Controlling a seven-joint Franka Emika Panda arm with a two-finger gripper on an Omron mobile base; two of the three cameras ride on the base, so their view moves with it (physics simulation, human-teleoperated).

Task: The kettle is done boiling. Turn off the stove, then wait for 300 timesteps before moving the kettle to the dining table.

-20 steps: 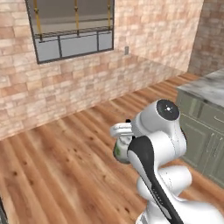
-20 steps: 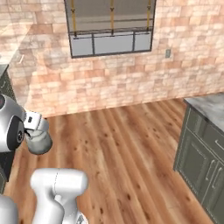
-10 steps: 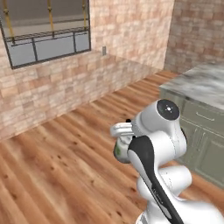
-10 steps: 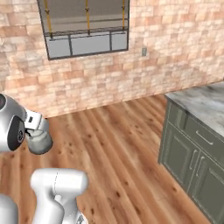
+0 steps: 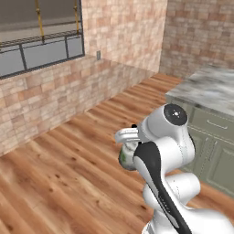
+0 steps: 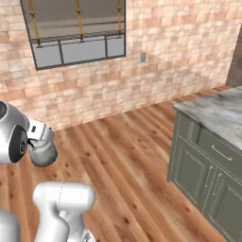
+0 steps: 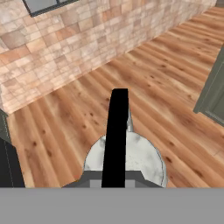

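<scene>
The kettle (image 7: 131, 159) is held clear of the wooden floor (image 6: 137, 156), carried at the end of the arm (image 5: 160, 155). In the hand view, its black handle (image 7: 117, 135) runs straight up from the bottom of the picture across the pale round lid, and the gripper (image 7: 114, 183) is seen clamped on that handle, fingers drawn tight together around it. The fingertips themselves are mostly hidden behind the handle.

In the left base view, the kettle (image 5: 126, 157) is glimpsed as a small grey-green body just left of the arm's upper joints, partly covered by them. In the right base view, it (image 6: 43, 153) hangs at the left, just beside the arm's rounded joint, above the floor.

A brick wall (image 6: 156, 61) with a dark-framed window (image 6: 75, 30) is noted ahead. A marble-topped counter (image 6: 217, 113) with grey-green cabinet doors (image 6: 198, 175) stands at the right, well apart from the kettle. A small wall outlet (image 6: 142, 57) is noted right of the window.
</scene>
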